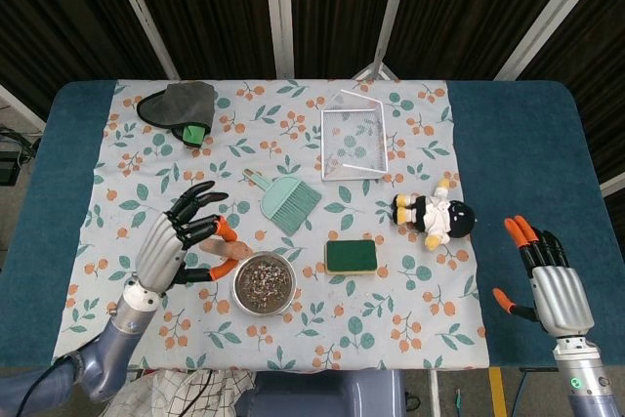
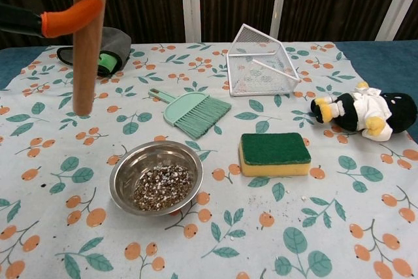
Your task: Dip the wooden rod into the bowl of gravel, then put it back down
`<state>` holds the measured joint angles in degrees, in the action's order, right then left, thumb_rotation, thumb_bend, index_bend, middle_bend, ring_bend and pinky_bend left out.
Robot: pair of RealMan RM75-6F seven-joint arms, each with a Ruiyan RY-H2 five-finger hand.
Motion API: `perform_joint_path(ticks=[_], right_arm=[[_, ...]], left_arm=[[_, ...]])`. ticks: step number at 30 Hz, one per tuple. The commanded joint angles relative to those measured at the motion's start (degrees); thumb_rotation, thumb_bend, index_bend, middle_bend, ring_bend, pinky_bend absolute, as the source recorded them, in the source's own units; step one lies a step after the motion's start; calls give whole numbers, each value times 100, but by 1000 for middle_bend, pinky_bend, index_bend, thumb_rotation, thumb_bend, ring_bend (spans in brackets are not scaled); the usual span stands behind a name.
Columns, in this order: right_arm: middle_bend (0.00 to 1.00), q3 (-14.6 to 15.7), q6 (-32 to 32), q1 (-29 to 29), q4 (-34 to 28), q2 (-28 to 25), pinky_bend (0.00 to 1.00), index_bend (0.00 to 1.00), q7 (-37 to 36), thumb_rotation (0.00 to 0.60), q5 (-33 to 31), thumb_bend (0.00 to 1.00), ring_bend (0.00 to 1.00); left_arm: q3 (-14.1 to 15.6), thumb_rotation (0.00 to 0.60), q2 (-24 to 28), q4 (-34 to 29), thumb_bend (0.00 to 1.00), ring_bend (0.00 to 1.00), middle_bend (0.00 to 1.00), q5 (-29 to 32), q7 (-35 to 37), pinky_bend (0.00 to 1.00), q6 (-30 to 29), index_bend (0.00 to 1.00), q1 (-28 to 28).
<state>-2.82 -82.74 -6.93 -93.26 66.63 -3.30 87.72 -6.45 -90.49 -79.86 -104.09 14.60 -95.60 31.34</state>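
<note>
My left hand (image 1: 181, 239) grips the wooden rod (image 2: 89, 37) and holds it upright. In the chest view an orange-tipped finger (image 2: 70, 16) wraps across the rod, whose lower end hangs left of the steel bowl (image 2: 155, 178) and above it. From the head view the rod (image 1: 238, 249) appears end-on, just beside the left rim of the bowl (image 1: 264, 283). Brown-and-white gravel lies in the bowl's bottom. My right hand (image 1: 552, 280) is open with nothing in it, over the blue table edge at the far right.
On the floral cloth lie a green hand brush (image 1: 288, 204), a green-topped yellow sponge (image 1: 352, 257), a white wire basket (image 1: 354, 144), a plush toy (image 1: 435, 217) and a grey cloth with a green piece (image 1: 181, 109).
</note>
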Motion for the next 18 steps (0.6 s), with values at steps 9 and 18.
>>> perform_joint_path(ticks=[9, 18], right_arm=[[0, -2, -8, 1, -2, 10, 0, 0, 61, 600, 3, 269, 0], [0, 3, -4, 6, -20, 18, 0, 0, 108, 600, -6, 269, 0]], left_arm=[[624, 600, 932, 1230, 669, 233, 714, 223, -190, 145, 314, 655, -597], [880, 600, 744, 1947, 669, 233, 714, 366, -252, 145, 654, 654, -785]])
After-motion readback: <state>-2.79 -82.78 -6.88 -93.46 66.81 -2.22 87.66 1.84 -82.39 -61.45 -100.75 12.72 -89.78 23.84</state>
